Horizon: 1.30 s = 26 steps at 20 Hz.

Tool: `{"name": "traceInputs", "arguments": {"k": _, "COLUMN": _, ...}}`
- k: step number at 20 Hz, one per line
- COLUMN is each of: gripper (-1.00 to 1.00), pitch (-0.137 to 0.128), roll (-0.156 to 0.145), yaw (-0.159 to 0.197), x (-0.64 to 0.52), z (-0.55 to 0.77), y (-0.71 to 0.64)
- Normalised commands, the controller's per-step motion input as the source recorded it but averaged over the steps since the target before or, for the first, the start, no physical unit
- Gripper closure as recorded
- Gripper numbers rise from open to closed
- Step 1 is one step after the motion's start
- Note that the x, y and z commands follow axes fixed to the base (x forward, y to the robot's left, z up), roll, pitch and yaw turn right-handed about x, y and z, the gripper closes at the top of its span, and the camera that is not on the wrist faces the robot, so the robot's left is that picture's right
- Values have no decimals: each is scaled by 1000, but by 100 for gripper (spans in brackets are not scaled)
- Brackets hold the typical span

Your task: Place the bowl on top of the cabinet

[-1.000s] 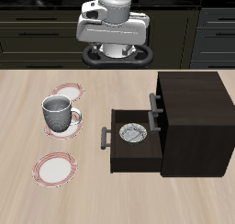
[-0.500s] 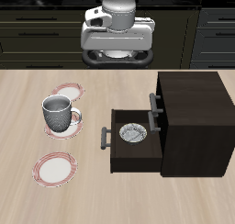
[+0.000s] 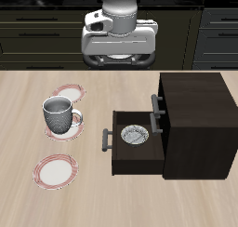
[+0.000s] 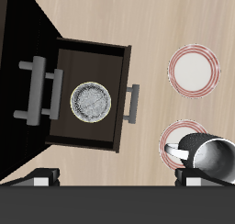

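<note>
Arm poised high at the back of the worktop, wrist turned so the tool faces straight down. Its fingers stand wide apart — nothing between them, nothing touched. The bowl lies in the pulled-out drawer of the dark cabinet, well below the tool. A grey mug stands on one red-rimmed plate; another plate lies nearer the front edge.

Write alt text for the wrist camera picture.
A small speckled bowl lies in a dark cabinet's open drawer, seen from above. Beside it on the wooden table are a red-rimmed plate and a grey mug.
</note>
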Motion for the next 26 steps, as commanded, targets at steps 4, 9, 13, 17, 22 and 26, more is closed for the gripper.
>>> {"name": "traceInputs", "arguments": {"k": 4, "gripper": -100, "pitch": 0, "roll": 17, "yaw": 17, "x": 123, "z": 8, "y": 42}}
{"name": "traceInputs", "arguments": {"k": 9, "gripper": -100, "pitch": -1, "roll": 8, "yaw": 66, "x": 77, "z": -21, "y": 19}}
{"name": "traceInputs", "arguments": {"k": 13, "gripper": -100, "pitch": -9, "roll": 5, "yaw": 103, "x": 50, "z": -1, "y": -13}}
{"name": "traceInputs", "arguments": {"k": 17, "gripper": -100, "pitch": -5, "roll": 25, "yaw": 209, "x": 114, "z": 1, "y": 22}}
{"name": "traceInputs", "arguments": {"k": 22, "gripper": -100, "pitch": -8, "roll": -3, "yaw": 199, "x": 76, "z": -15, "y": 32}}
{"name": "traceInputs", "arguments": {"k": 26, "gripper": -100, "pitch": -12, "roll": 5, "yaw": 163, "x": 48, "z": -67, "y": 70}}
